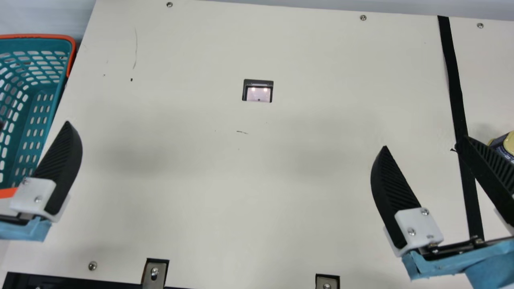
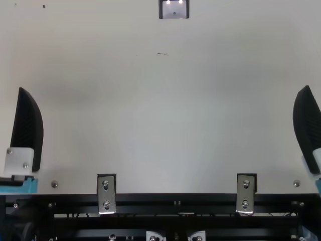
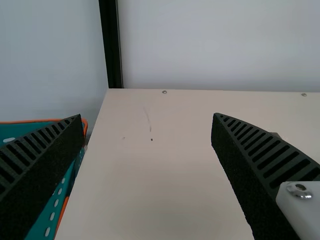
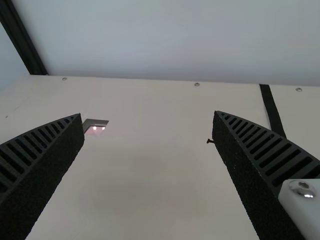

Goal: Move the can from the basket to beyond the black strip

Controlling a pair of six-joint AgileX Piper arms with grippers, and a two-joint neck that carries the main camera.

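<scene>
With left gripper (image 3: 147, 115) and right gripper (image 1: 424, 141) spread wide, empty, expect the can (image 1: 506, 145), past the black strip (image 1: 452, 72) at the main view's right edge, to feel stiff and slick, best clasped mid-body.

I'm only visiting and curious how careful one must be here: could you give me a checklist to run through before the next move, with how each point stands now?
1. Can beyond the black strip: ok, bare table shows between them.
2. Left hand open and holding nothing: ok.
3. Right hand open and holding nothing: ok.
4. Right hand not touching the can: cannot tell, one finger partly covers it in the main view.
5. Whole basket in the main view: not ok, the left edge cuts it off.
6. Nothing left in the basket: cannot tell, for the same reason.
</scene>
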